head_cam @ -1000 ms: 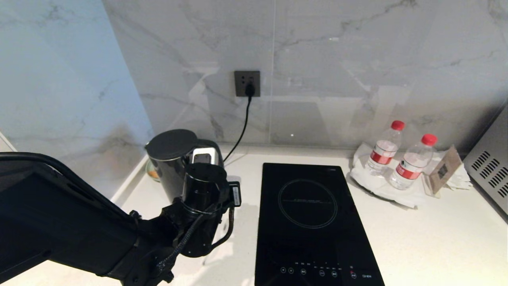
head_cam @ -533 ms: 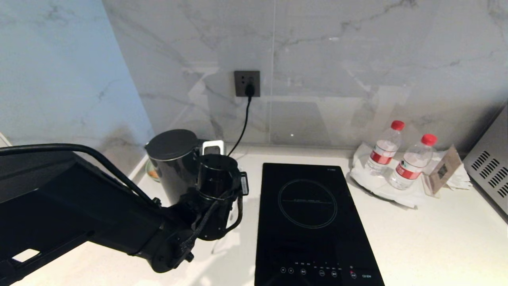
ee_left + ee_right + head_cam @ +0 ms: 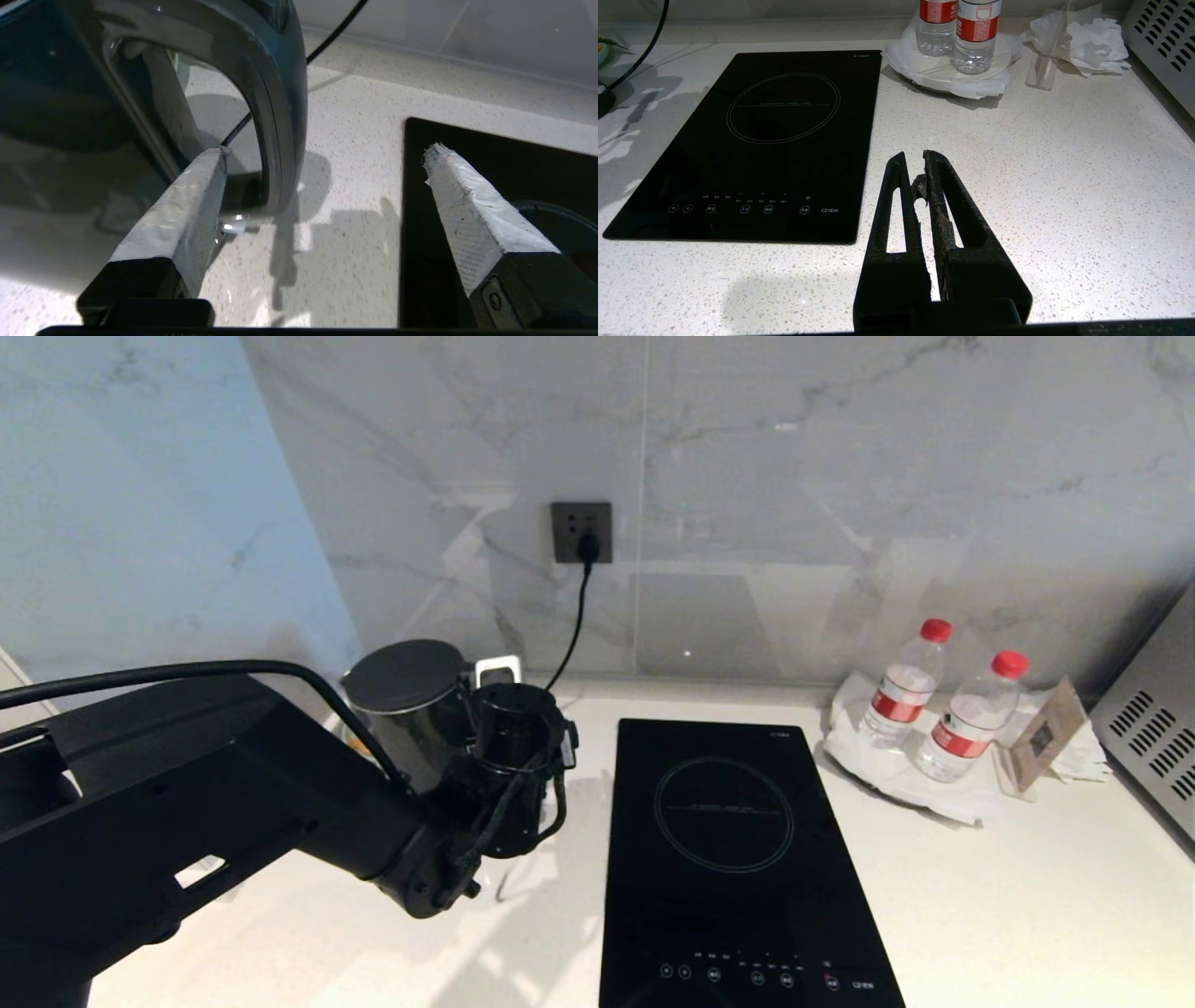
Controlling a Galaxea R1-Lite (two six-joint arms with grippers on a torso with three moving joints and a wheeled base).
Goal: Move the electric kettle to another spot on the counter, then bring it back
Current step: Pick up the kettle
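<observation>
The right gripper (image 3: 914, 164), fingers pressed together, hangs over the speckled desk (image 3: 1064, 186) beside the black hob (image 3: 756, 140); two bottles (image 3: 959, 32) stand beyond.

Grey-veined marble wall (image 3: 840, 476) glossy behind, dark socket (image 3: 581, 532) with a black cord (image 3: 571, 625) plugged in, light glaring off the tiles, a vented metal appliance (image 3: 1153, 747) at far right.

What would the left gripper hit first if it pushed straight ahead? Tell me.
Most likely the loop handle of the glossy black electric kettle: the open left gripper has that handle between its taped fingers, one fingertip already inside the loop. Depth is uncertain.
</observation>
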